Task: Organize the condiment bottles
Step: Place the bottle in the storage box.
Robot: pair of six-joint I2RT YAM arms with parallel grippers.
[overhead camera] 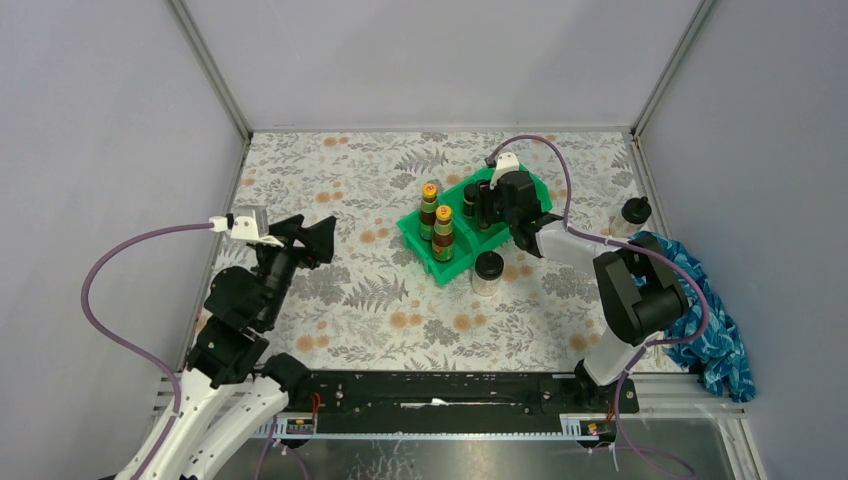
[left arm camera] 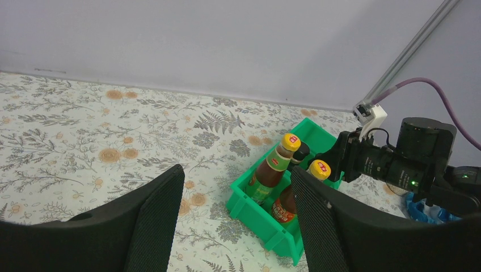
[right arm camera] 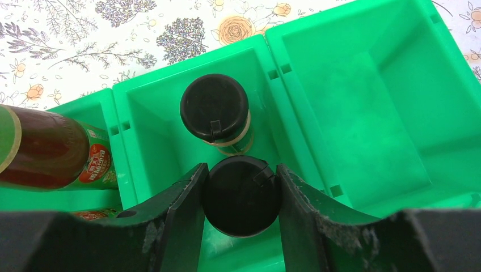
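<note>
**Right claw (right arm camera: 241, 175) pinching a black-capped jar (right arm camera: 242, 198) at the middle compartment of the green divided bin (right arm camera: 363, 96).**

Its two fingers (right arm camera: 181, 209) press the cap from 9 and 3 o'clock. A second black-capped jar (right arm camera: 215, 110) stands in the same compartment at 12 o'clock, just beside the held one. At 9 o'clock, the next compartment holds two brown yellow-capped bottles (overhead camera: 429, 210) (overhead camera: 443, 233). From above, a clear black-lidded jar (overhead camera: 488, 272) stands on the floral table (overhead camera: 340, 180) just outside the bin, at the claw's 6 o'clock. Another black-lidded jar (overhead camera: 635, 210) sits at 3 o'clock by the wall, near a blue cloth (overhead camera: 715, 330). The left claw (left arm camera: 237, 173) is spread and holds nothing, well apart at the bin's 9 o'clock.
</note>
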